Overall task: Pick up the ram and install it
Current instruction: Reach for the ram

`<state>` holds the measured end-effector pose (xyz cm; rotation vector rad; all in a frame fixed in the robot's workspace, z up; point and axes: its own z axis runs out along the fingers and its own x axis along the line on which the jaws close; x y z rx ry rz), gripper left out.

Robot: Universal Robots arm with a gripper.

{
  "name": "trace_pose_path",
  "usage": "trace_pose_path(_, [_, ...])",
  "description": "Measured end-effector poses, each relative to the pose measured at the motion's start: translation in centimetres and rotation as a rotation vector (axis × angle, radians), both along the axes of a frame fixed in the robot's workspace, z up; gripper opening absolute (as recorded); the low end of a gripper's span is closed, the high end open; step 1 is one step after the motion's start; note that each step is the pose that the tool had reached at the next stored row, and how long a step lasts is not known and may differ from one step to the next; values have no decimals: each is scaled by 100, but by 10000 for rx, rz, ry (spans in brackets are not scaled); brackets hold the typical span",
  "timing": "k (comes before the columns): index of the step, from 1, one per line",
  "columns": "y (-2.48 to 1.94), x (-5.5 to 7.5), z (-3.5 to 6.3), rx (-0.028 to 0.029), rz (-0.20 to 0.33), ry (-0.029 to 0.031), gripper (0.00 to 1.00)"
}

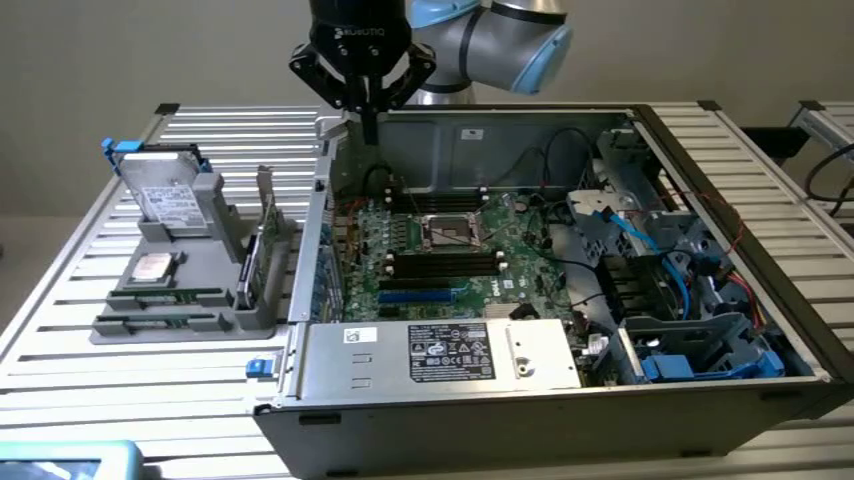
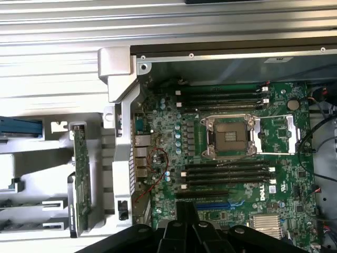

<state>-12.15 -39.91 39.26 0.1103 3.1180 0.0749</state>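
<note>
The ram (image 1: 171, 297) rests in a slot of a grey holder (image 1: 187, 335) on the counter (image 1: 60, 350), presented, we judge, for an easy pinch. The tool (image 1: 370, 128) is well apart from it, fully closed and empty, hanging over the far corner of the open computer case (image 1: 400, 400). A hard drive (image 1: 167, 195) shares the holder. An upright expansion card (image 1: 267, 215) and the case wall stand between the ram and the memory slots (image 1: 441, 262).

- Slatted silver metal table (image 1: 54, 345).
- Open PC case (image 1: 534, 430) sits on it, centre to ext. view's right.
- Grey parts rack (image 1: 174, 328) on slats just beside case, ext. view's left.
- Teal object (image 1: 67, 462) at table corner, ext. view's lower left.
</note>
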Motion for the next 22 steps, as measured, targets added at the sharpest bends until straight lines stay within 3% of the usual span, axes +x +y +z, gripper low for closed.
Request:
trace_pose_path(7, [-107, -100, -6, 0, -1, 1, 11])
trace_pose_path(22, [-204, -775, -25, 40, -1, 0, 11])
